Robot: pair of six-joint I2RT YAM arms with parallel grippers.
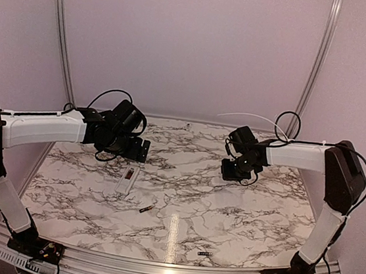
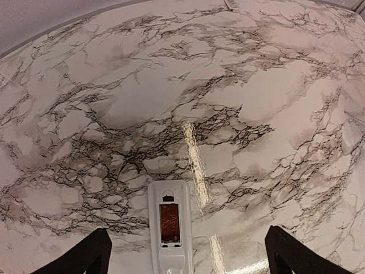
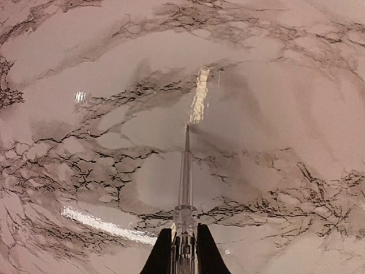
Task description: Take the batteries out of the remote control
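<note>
The marble table (image 1: pixel 240 213) carries everything, and both arms hang over its far half, well apart from each other. The left gripper (image 1: pixel 136 149) hovers just beyond the remote (image 2: pixel 169 228) with its fingers (image 2: pixel 85 256) spread as wide as they go and holding nothing. That stance suits either steadying the case or picking it up. The remote lies on the table's left side, back up, with its recess uncovered and facing the wrist camera. The recess looks brownish and bare, so I judge it empty. The right gripper (image 3: pixel 184 242) hovers over the table's right side with its fingers (image 3: pixel 162 256) pressed together on a tool (image 3: pixel 185 171). This is slim and clear, ending in a thin point aimed forward, probably for levering cells out of their seat. One battery (image 1: pixel 146 209) lies loose on the marble, near the remote on its near side. A second battery (image 1: pixel 204 253) rests close to the near edge, well apart from the first. The unloading appears done.
</note>
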